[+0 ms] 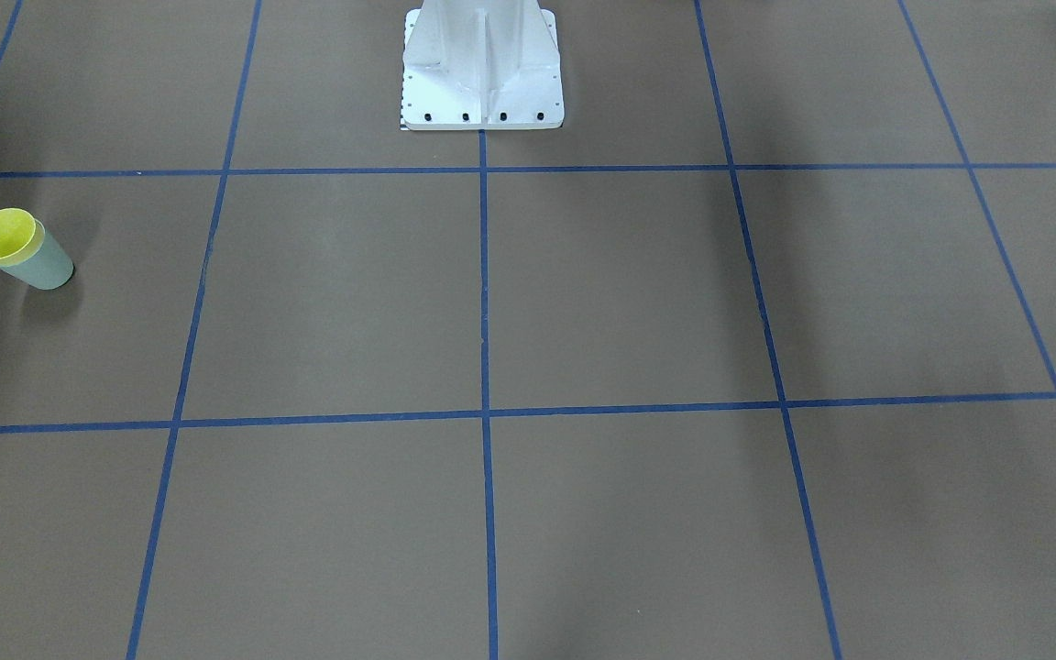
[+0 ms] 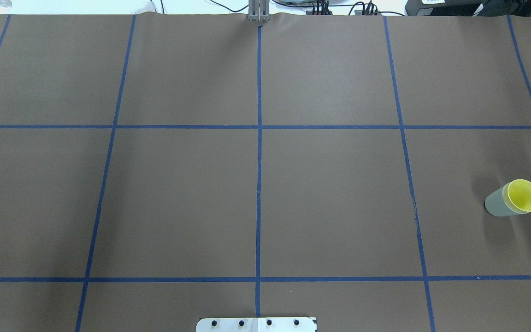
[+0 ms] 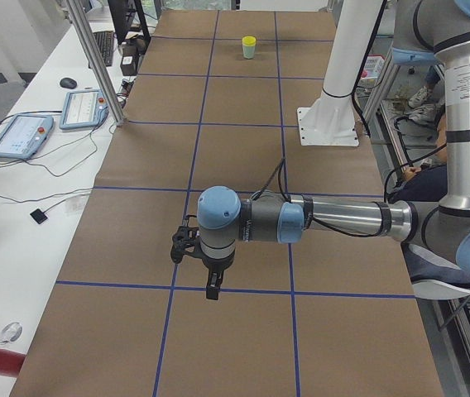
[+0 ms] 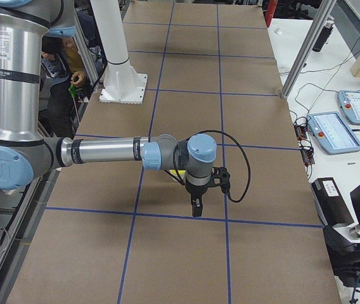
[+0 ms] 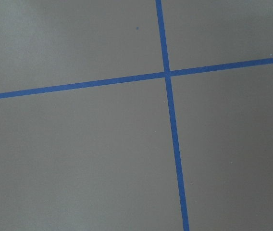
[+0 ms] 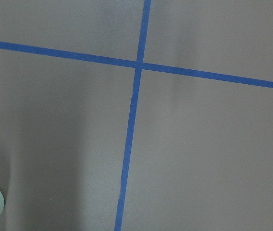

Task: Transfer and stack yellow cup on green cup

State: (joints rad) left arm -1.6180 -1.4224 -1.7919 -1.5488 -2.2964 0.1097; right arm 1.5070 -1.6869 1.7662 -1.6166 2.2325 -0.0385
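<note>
Bright yellow cup (image 2: 525, 196), a small tapered plastic tumbler, was seen nested upright inside the pale mint-green plastic green cup (image 2: 496, 206), only its rim and inner wall showing. The pair stood on the brown paper-covered bench (image 2: 330, 193) with its blue tape grid, far out on the robot's right. The stacking step was therefore judged done. The left claw (image 3: 211, 285) and the right claw (image 4: 196, 206) were seen only from the sides, hanging over the bench; whether either was spread or pressed together could not be told. Nothing further was judged to be called for beyond keeping both arms away from the stack.
</note>
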